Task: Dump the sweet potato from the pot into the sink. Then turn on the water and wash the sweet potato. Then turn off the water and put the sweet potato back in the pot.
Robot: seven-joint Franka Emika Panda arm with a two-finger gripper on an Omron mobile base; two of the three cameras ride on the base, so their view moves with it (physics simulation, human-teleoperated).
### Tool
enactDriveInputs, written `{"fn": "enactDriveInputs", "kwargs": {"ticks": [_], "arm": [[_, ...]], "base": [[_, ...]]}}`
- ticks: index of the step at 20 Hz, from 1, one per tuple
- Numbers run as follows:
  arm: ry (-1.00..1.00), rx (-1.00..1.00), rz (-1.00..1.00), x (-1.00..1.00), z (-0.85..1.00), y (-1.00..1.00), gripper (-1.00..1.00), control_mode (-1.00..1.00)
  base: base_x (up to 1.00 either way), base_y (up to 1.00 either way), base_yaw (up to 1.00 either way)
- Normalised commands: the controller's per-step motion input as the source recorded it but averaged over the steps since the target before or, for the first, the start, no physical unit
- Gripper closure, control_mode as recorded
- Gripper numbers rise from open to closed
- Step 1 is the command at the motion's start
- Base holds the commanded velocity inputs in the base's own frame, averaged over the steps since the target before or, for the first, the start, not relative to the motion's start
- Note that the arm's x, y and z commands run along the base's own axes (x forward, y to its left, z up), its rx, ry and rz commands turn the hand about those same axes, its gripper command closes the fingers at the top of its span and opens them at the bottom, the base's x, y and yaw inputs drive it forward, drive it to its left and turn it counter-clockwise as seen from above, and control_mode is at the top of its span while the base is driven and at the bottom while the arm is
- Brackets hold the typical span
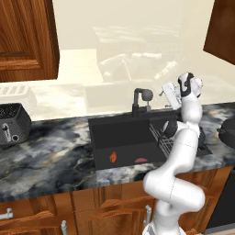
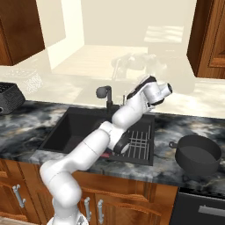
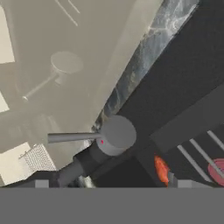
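The sweet potato (image 1: 113, 157) (image 3: 161, 169), a small orange lump, lies on the floor of the black sink (image 1: 120, 133) (image 2: 74, 127) near its front wall. The black pot (image 2: 198, 154) (image 1: 227, 130) stands upright on the counter to the right of the sink. My gripper (image 1: 167, 94) (image 3: 113, 184) hangs above the sink's back right, just right of the faucet (image 1: 140, 103) (image 2: 107, 95) (image 3: 114, 135). It is open, its tips wide apart, and holds nothing. The hand view looks down on the faucet's round head and its thin lever.
A flat red disc (image 1: 141, 160) (image 3: 217, 170) lies in the basin right of the sweet potato. A wire rack (image 1: 161, 137) (image 2: 139, 139) fills the sink's right side. A black toaster (image 1: 13, 124) sits far left on the counter. Wooden cabinets hang overhead.
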Motion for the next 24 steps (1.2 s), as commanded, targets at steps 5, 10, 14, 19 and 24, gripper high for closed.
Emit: {"fn": "enactDriveInputs", "kwargs": {"ticks": [5, 10, 14, 19, 24], "arm": [[0.0, 0.0, -0.09, -1.0, 0.13, -0.09, -1.0, -1.0], [0.0, 0.0, -0.07, -1.0, 0.05, 0.0, -1.0, -1.0], [-0.04, -0.01, -0.08, -1.0, 0.0, 0.17, -1.0, -1.0], [-0.09, -0.03, -0.09, -1.0, 0.0, 0.39, -1.0, -1.0], [-0.12, -0.03, -0.1, -1.0, 0.0, 0.43, -1.0, -1.0]], "base": [[0.0, 0.0, 0.0], [0.0, 0.0, 0.0], [0.0, 0.0, 0.0], [0.0, 0.0, 0.0], [0.0, 0.0, 0.0]]}}
